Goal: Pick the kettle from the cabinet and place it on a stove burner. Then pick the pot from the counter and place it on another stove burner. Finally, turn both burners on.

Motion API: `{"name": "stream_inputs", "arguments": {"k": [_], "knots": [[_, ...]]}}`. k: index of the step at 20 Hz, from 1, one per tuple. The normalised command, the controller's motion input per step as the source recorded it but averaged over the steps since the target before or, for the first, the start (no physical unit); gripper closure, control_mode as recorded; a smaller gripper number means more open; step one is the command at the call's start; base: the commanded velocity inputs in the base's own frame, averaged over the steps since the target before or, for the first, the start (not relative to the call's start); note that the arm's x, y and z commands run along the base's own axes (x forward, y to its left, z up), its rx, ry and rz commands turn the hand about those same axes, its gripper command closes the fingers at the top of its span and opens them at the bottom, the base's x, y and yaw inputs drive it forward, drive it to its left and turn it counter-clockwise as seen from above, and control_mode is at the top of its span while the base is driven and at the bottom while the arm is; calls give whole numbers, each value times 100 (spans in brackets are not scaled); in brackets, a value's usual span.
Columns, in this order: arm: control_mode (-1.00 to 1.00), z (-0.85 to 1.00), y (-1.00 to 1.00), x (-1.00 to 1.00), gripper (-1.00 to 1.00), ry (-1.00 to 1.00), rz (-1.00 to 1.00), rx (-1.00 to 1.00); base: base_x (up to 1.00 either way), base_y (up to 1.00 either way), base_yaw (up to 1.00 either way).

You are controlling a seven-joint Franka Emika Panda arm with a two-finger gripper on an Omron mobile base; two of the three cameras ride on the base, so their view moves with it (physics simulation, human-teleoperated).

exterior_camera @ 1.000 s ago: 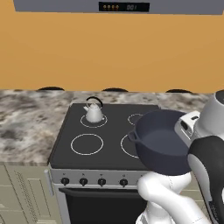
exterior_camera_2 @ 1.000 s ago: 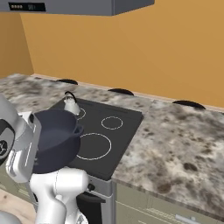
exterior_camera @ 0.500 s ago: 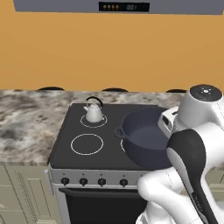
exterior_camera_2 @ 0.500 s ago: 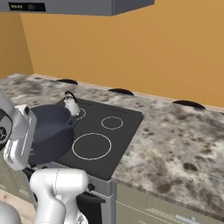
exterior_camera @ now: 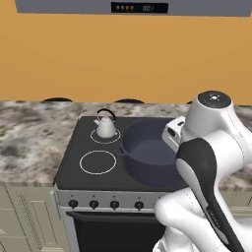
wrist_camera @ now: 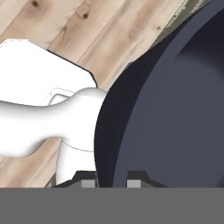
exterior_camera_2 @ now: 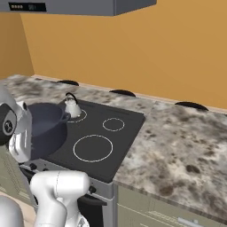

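While the jaws clamp the pot's (exterior_camera: 155,155) rim, the pot hangs over the right side of the stove (exterior_camera: 74,160). Its ring waits further left. The kettle (exterior_camera: 105,126) sits on the back left ring.

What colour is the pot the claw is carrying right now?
Dark navy-grey all over; the pot shows best in the left base view, above the cooktop.
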Motion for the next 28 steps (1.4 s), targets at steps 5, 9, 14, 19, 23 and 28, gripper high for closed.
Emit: {"name": "stream_inputs", "arguments": {"k": [5,9,14,19,23,28], "knots": [[-100,-15,25,9,100,-6,25,1,0,0,0],[-100,-11,20,21,100,-5,18,0,0,0,0],[-100,-1,27,34,100,0,8,0,0,0,0],[-100,0,34,38,100,0,3,0,0,0,0],[-100,0,29,38,100,0,2,0,0,0,0],[-100,-2,18,41,100,0,1,0,0,0,0]]}}
